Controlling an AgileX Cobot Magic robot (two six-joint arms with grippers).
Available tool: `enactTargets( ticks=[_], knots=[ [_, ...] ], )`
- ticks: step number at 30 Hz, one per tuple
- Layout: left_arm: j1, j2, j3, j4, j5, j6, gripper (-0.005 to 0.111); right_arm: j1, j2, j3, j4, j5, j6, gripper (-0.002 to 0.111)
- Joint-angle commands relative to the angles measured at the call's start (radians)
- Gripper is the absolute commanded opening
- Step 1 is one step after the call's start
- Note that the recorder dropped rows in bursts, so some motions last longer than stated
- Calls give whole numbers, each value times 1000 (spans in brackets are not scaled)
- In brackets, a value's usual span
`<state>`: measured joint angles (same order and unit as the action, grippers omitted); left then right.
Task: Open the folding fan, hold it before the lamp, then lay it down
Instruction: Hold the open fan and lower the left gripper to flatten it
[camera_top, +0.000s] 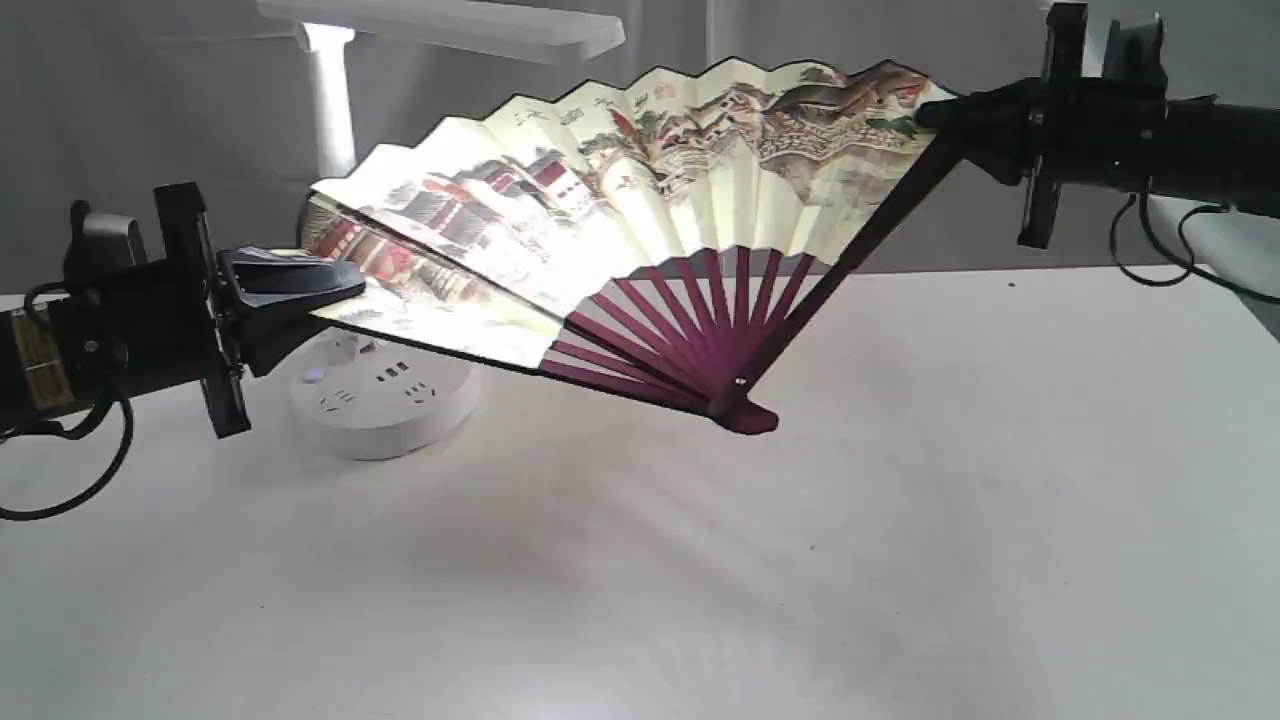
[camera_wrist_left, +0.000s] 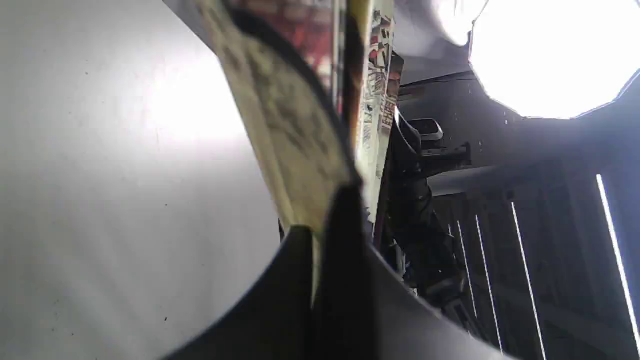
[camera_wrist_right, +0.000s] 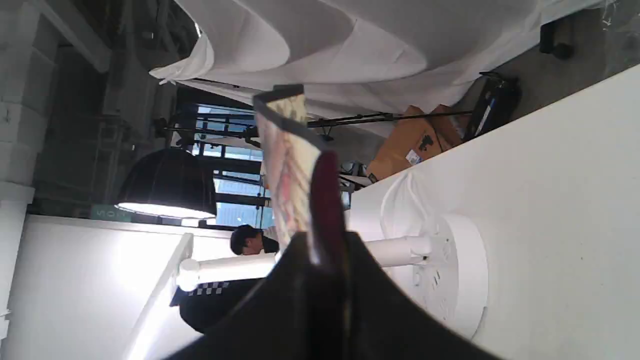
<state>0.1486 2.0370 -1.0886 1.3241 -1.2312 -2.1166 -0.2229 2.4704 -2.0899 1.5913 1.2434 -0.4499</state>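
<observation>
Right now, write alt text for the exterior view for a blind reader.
An open fan hangs above a white table, the left gripper clamping one end rib and the right gripper the other. A lit white lamp stands behind the left gripper's end.

White worktop (camera_top: 900, 520) in a cluttered, brightly lit studio.
A plain grey backdrop (camera_top: 150, 120) stands behind it. Farther off hang draped white sheets (camera_wrist_right: 350, 45). A dark dome shade (camera_wrist_right: 167, 182) glows along its rim before tall windows (camera_wrist_right: 235, 187), and brown cardboard boxes (camera_wrist_right: 410, 145) sit by the sheets' edge.
</observation>
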Motion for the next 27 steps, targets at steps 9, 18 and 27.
enactTargets(
  ticks=[9,18,27],
  knots=[
    [3,-10,3,92,10,-22,0,-67,-14,-1,66,-22,32,0],
    [3,-10,6,115,10,-22,0,-89,-14,-1,44,-22,44,0],
    [3,-10,100,88,10,12,0,-91,-14,-1,22,-22,51,0]
  ],
)
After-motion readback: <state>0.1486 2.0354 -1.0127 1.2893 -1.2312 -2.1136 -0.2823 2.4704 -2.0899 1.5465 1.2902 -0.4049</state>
